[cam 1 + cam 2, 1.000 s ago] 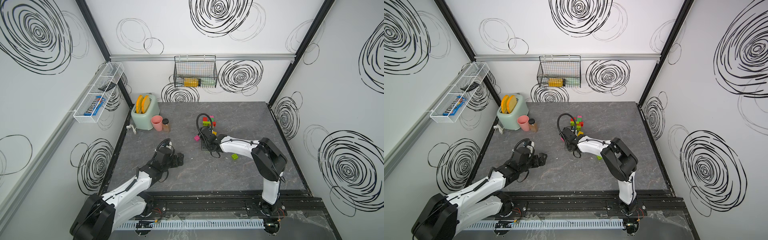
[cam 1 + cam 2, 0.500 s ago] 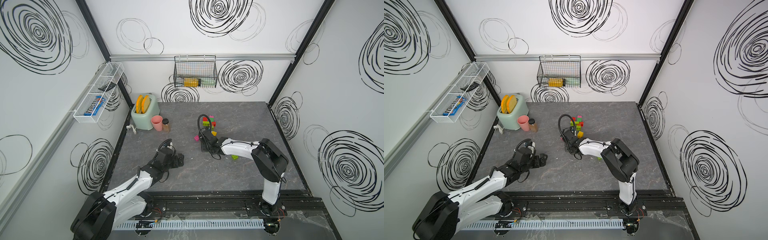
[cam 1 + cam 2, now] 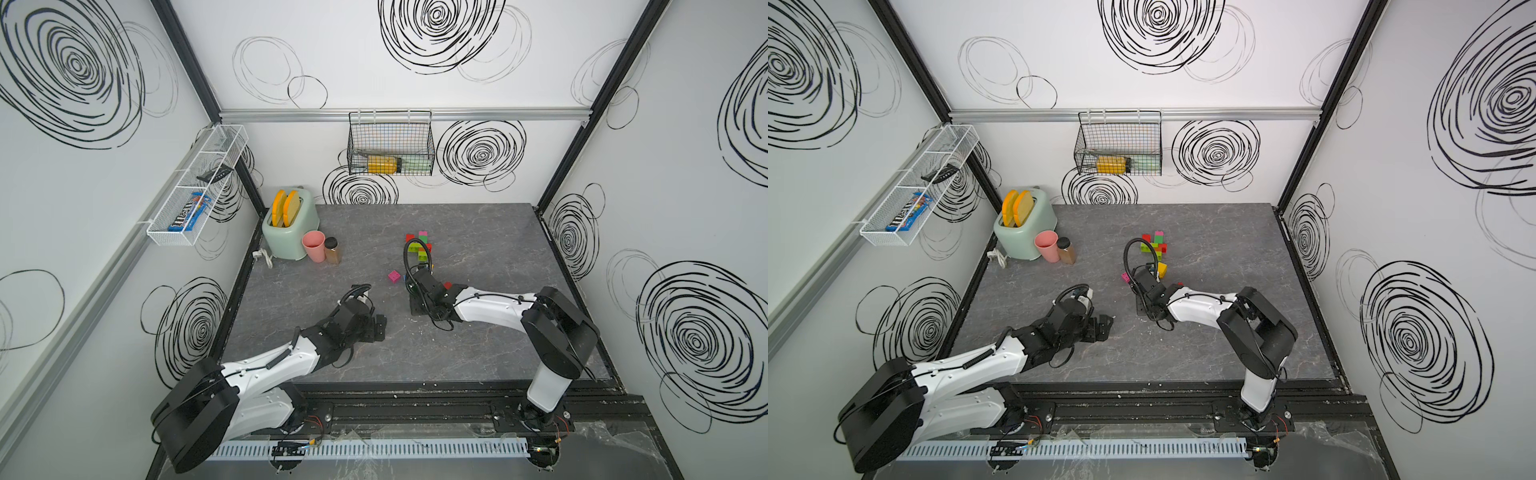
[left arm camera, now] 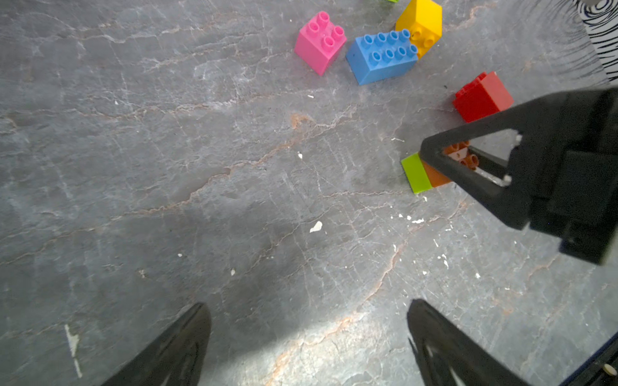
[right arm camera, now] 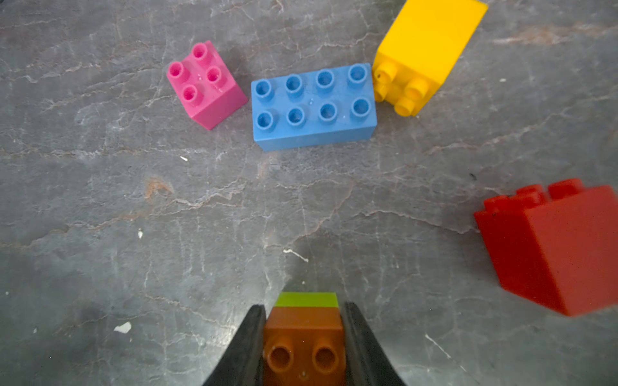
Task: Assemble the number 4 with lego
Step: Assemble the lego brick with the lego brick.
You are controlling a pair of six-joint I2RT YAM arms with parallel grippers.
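Left end effector: spread wide over grey counter.
Right end effector: pinching orange studded plastic brick joined to lime plastic brick.

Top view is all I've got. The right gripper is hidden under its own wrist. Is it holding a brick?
Observer: Yes. The right wrist view shows the right gripper closed on an orange brick. A lime brick is joined to the face opposite its studs.
Operator: And the left one?
Observer: The left gripper is open and empty, over the table.
Operator: Any long brick nearby?
Observer: Yes, a blue brick with eight studs lies studs up ahead of the right gripper. A yellow brick on its side touches one end of it.
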